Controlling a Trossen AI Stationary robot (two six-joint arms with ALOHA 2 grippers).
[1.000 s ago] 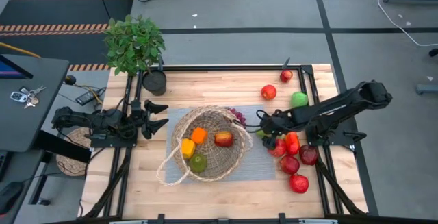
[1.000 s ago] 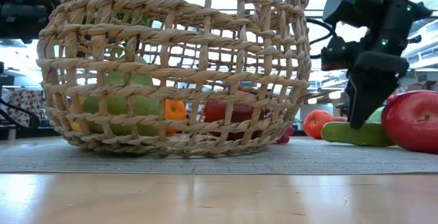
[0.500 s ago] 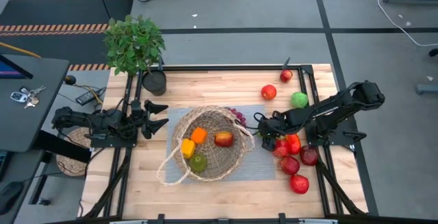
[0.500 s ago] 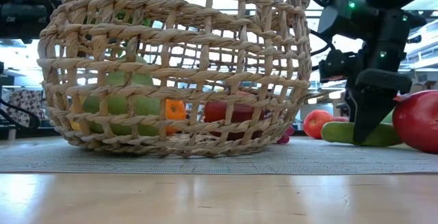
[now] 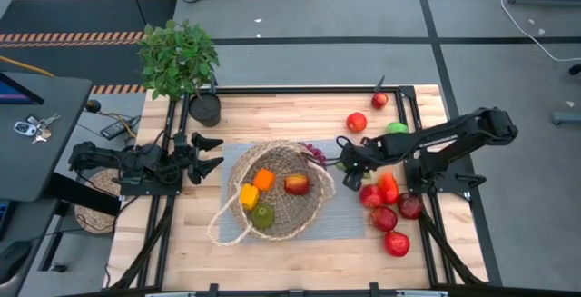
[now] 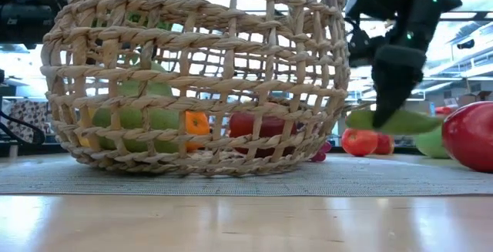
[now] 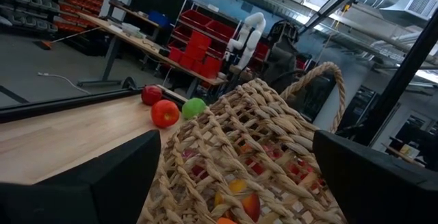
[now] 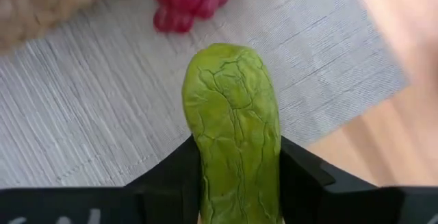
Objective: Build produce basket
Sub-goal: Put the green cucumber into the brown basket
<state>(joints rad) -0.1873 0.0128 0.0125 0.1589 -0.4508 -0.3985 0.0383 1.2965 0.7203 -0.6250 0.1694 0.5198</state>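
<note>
No readable writing or labels anywhere. Pale wood desk [image 5: 300,115], grey woven mat [image 5: 349,220] under basket [image 5: 277,193]; grey floor with striped hazard tape around, red bins on shelving behind. Right tool [image 5: 347,158] clamped on long green vegetable [image 8: 233,125], lifted just right of basket, above mat near purple grapes [image 8: 188,1]. Left tool [image 5: 211,153] spread wide, left of basket.

You have one basket [image 5: 283,193] holding four pieces: one yellow pepper [image 5: 248,195], one orange [image 5: 264,179], one red apple [image 5: 296,184] and one green pear [image 5: 262,214]. Outside it you can count six red fruits, one green fruit [image 5: 397,128], one grape bunch [image 5: 317,154], one long green vegetable [image 8: 235,135] and one potted plant [image 5: 180,58].
</note>
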